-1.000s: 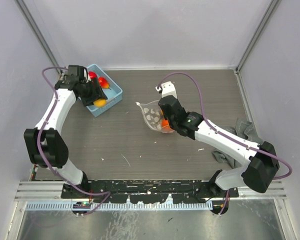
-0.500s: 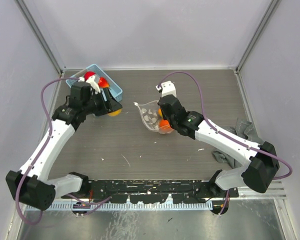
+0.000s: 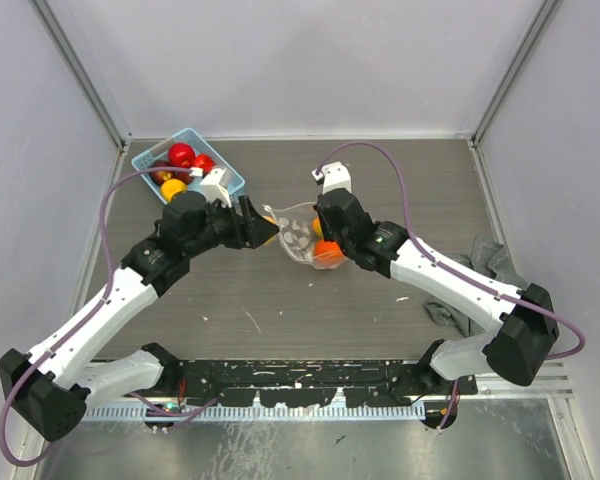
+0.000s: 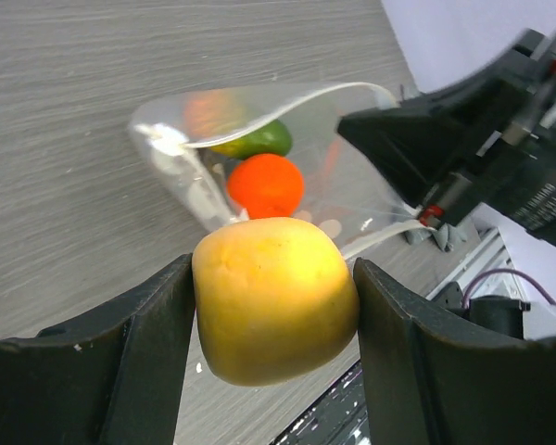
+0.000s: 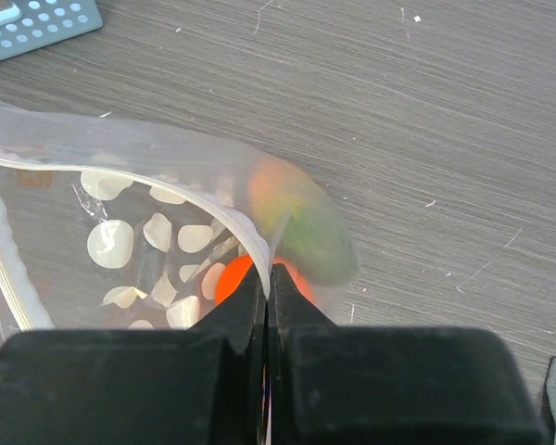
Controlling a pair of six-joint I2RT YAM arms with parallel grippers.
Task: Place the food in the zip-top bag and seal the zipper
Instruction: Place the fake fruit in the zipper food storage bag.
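Observation:
The clear zip-top bag (image 3: 302,236) with white flecks lies mid-table, mouth open toward the left. An orange fruit (image 3: 327,249) and a green fruit (image 4: 264,140) sit inside it. My right gripper (image 3: 325,232) is shut on the bag's mouth edge (image 5: 269,269), holding it up. My left gripper (image 3: 261,224) is shut on a yellow fruit (image 4: 273,298) and holds it just left of the bag's mouth. The bag also shows in the left wrist view (image 4: 287,139). More fruits, red (image 3: 181,154) and yellow-orange (image 3: 173,188), lie in the basket.
The light-blue lattice basket (image 3: 233,178) stands at the back left. A crumpled grey cloth (image 3: 492,262) lies at the right edge beside the right arm. Walls close in the table on three sides.
My left gripper has carried the yellow fruit from the basket rightward to the bag's mouth. The right gripper has kept its hold on the bag edge.

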